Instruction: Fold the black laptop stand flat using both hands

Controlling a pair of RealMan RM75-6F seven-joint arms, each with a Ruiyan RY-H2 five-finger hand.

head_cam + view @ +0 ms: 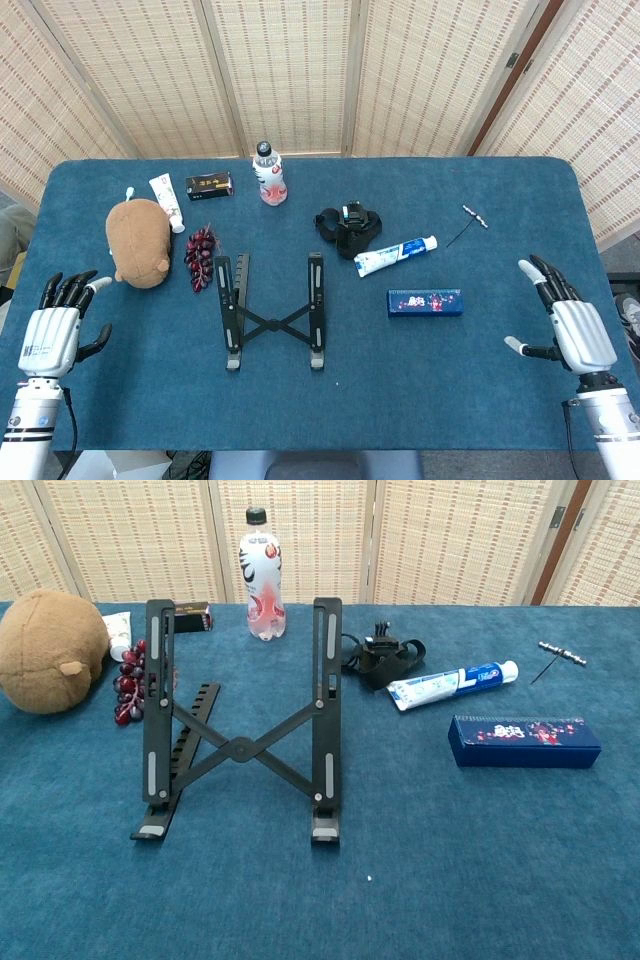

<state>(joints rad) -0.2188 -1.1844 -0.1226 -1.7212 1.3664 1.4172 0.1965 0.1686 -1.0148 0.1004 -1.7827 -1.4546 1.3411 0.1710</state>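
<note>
The black laptop stand stands unfolded near the middle of the blue table, its two arms raised and joined by an X-shaped cross brace. My left hand hovers at the table's left front edge, fingers spread, holding nothing. My right hand is at the right front edge, fingers apart and empty. Both hands are far from the stand. Neither hand shows in the chest view.
A brown plush toy and dark red grapes lie left of the stand. A bottle, a black camera strap mount, a toothpaste tube and a blue box lie behind and right of it.
</note>
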